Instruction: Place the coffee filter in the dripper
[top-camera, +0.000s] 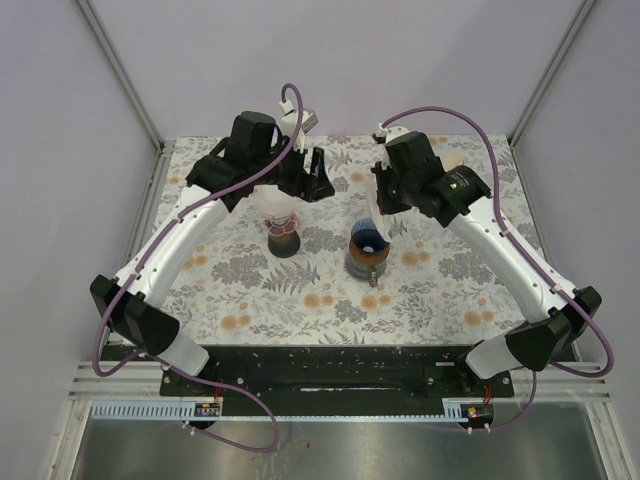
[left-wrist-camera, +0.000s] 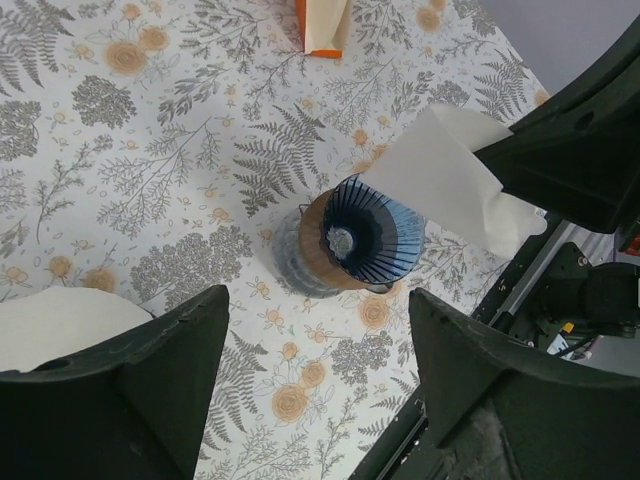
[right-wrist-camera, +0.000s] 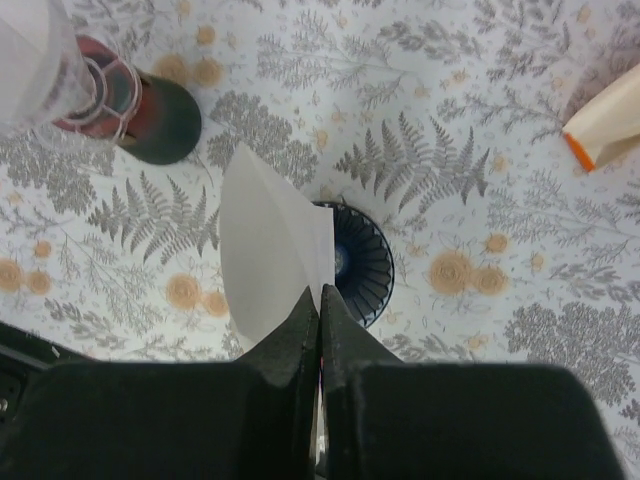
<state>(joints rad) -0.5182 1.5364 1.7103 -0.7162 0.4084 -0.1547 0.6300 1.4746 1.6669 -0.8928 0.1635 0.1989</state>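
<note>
The blue ribbed dripper (top-camera: 368, 242) stands on a round base mid-table; it also shows in the left wrist view (left-wrist-camera: 375, 230) and the right wrist view (right-wrist-camera: 362, 262). My right gripper (right-wrist-camera: 320, 292) is shut on a white paper coffee filter (right-wrist-camera: 265, 245), holding it just above the dripper's rim, tip pointing down; the filter shows in the left wrist view (left-wrist-camera: 440, 175) and from above (top-camera: 376, 205). My left gripper (left-wrist-camera: 318, 350) is open and empty, hovering left of the dripper above a stack of filters (top-camera: 282, 205).
A dark red holder with a black base (top-camera: 284, 238) carries the filter stack, also seen in the right wrist view (right-wrist-camera: 150, 115). An orange-edged packet (right-wrist-camera: 607, 125) lies at the back of the floral tablecloth (top-camera: 330, 300).
</note>
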